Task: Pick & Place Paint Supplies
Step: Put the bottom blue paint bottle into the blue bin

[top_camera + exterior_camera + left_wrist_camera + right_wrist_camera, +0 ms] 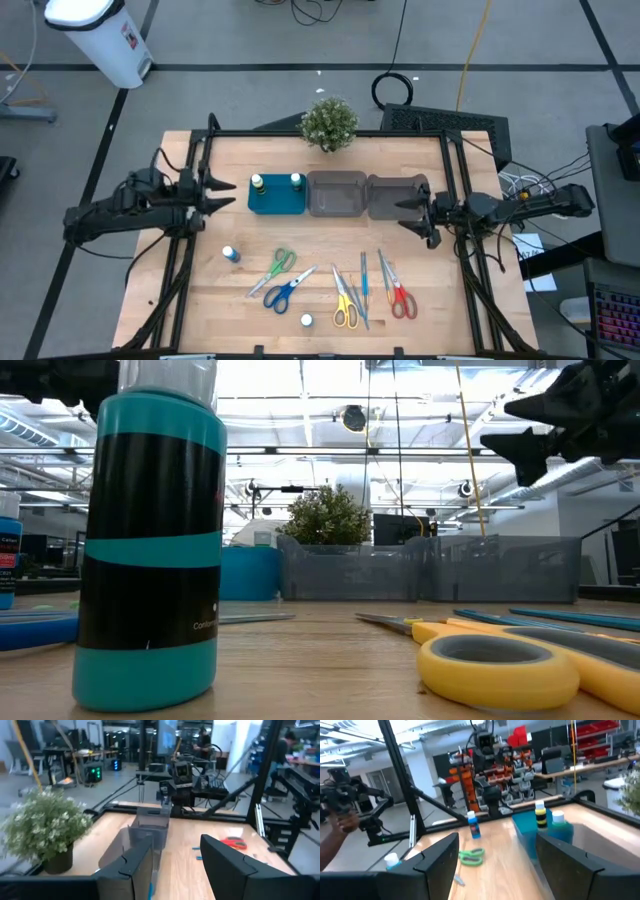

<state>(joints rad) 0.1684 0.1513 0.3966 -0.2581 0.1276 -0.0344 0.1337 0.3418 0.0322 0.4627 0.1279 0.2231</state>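
Hovering both empty, parted grippers, left gripper (228,190) and right gripper (405,212), beside the bins (366,195), I'd drop the left squarely over the blue bottle (231,254) standing on the table's front-left before closing.

Two tiny white-capped bottles (258,183) (296,181) stand in the teal tray, two more (231,254) (307,321) on the table; green-handled (279,265), blue-handled (284,291), yellow-handled (344,305) and red-handled scissors (399,295) lie flat beside thin blue sticks (364,278).
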